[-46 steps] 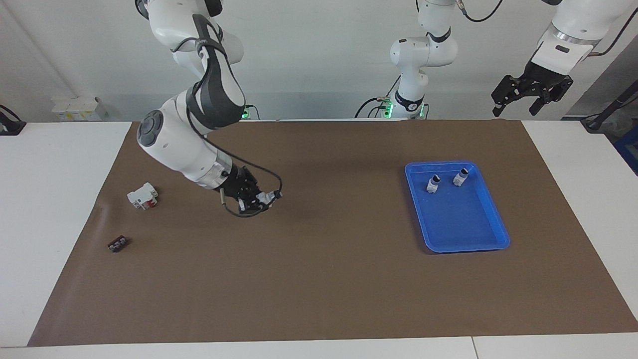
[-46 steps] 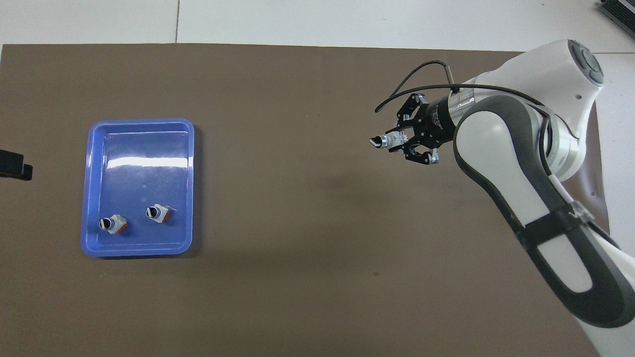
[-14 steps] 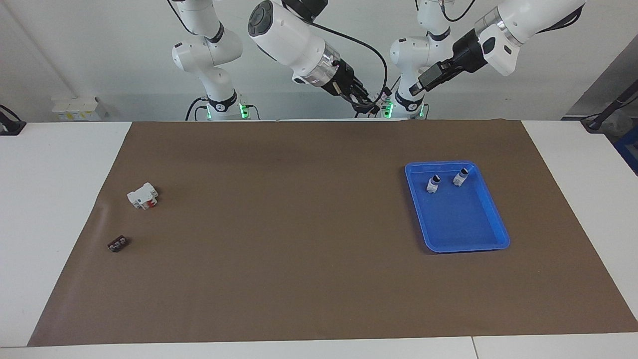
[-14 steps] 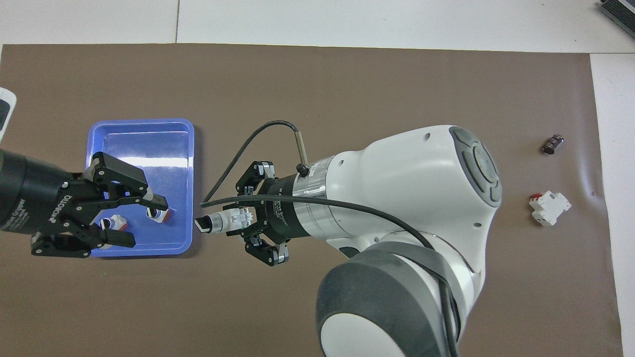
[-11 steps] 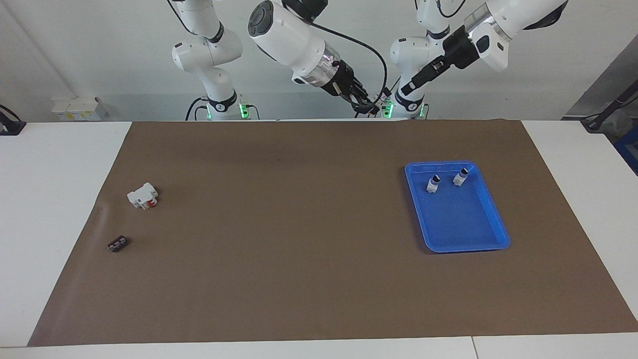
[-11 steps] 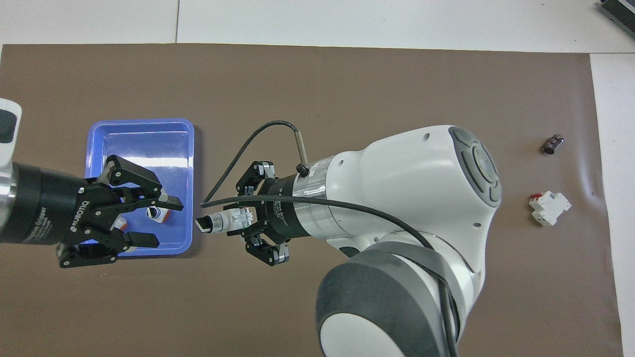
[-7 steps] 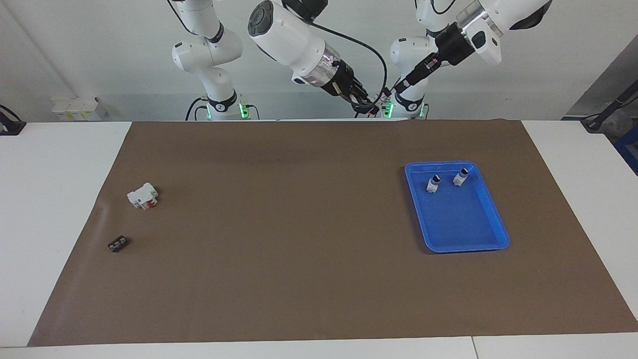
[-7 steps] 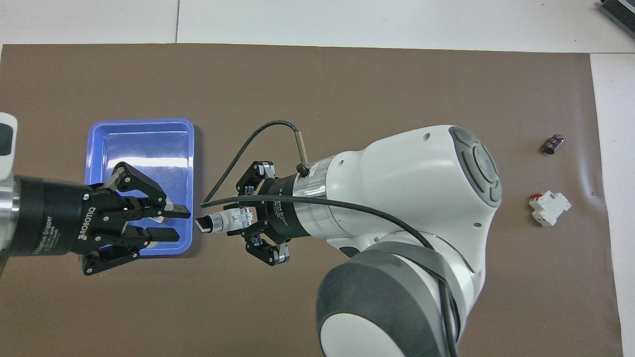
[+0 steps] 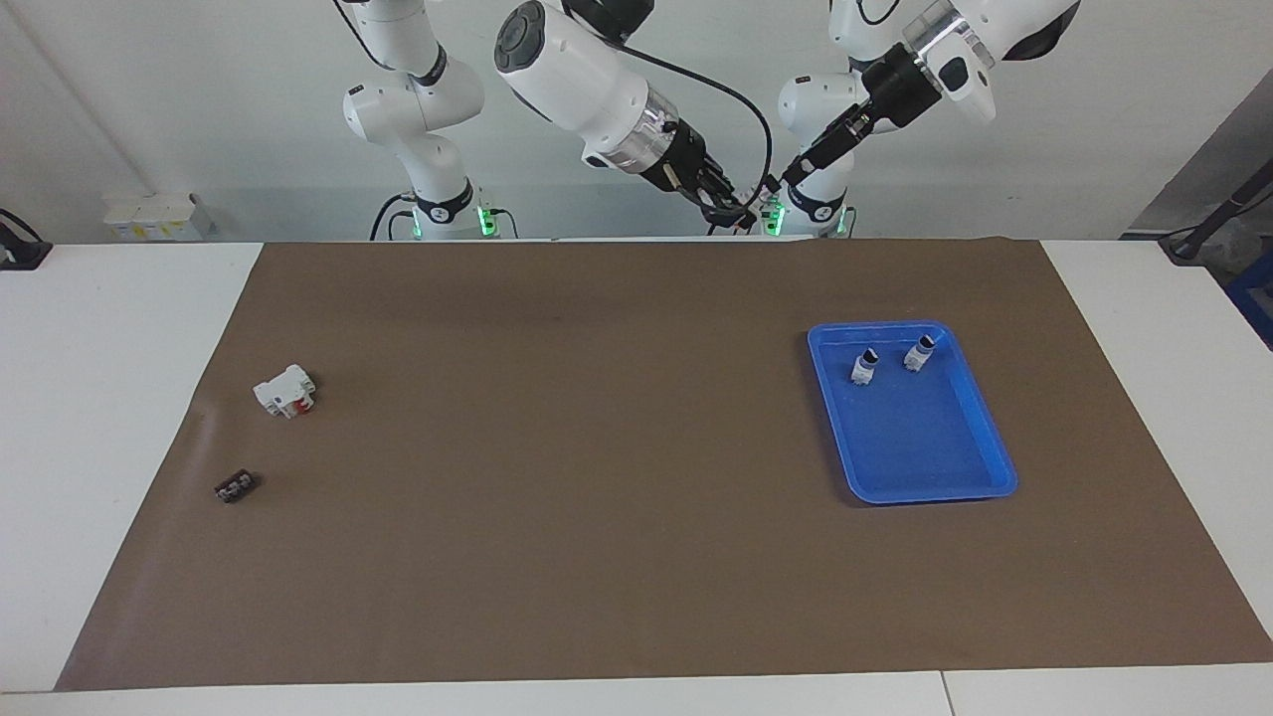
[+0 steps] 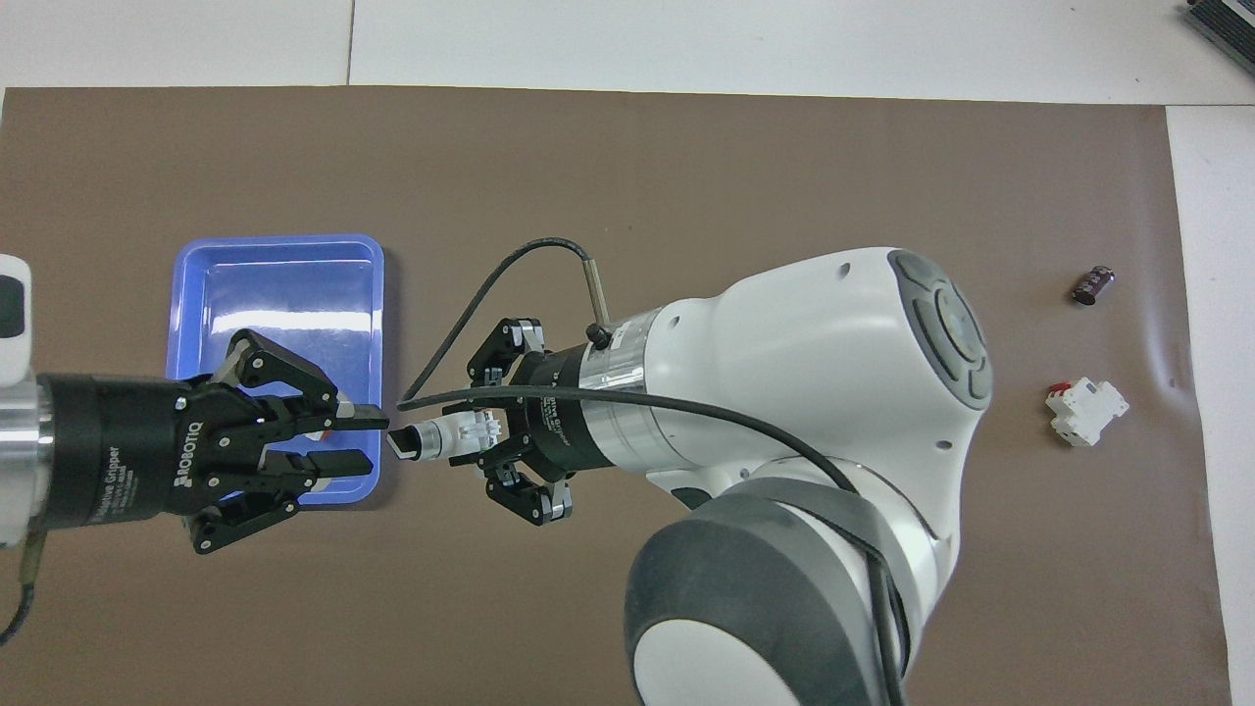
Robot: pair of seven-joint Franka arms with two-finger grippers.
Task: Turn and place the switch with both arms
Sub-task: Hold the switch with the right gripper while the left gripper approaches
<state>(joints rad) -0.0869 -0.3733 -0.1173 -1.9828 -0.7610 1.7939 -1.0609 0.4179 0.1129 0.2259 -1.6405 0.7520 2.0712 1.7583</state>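
Note:
My right gripper (image 10: 469,436) is shut on the switch (image 10: 417,441) and holds it tilted in the air, black tip pointing up toward the left arm's end. In the facing view the right gripper (image 9: 734,211) hangs high over the mat's edge nearest the robots. My left gripper (image 10: 363,441) comes in head-on at the same height, over the blue tray's corner. Its two fingers (image 10: 355,423) stand a narrow gap apart, and their tips stop just short of the switch's black tip with nothing between them. From across the table the left gripper (image 9: 796,171) sits close beside the right one.
A blue tray (image 9: 980,438) toward the left arm's end holds two small white pieces with black tips (image 9: 863,368). A white block with red parts (image 9: 285,391) and a small dark part (image 9: 236,486) lie toward the right arm's end.
The left gripper has swung in toward the switch's black tip and its fingers have narrowed. The right gripper has held still with the switch over the last second.

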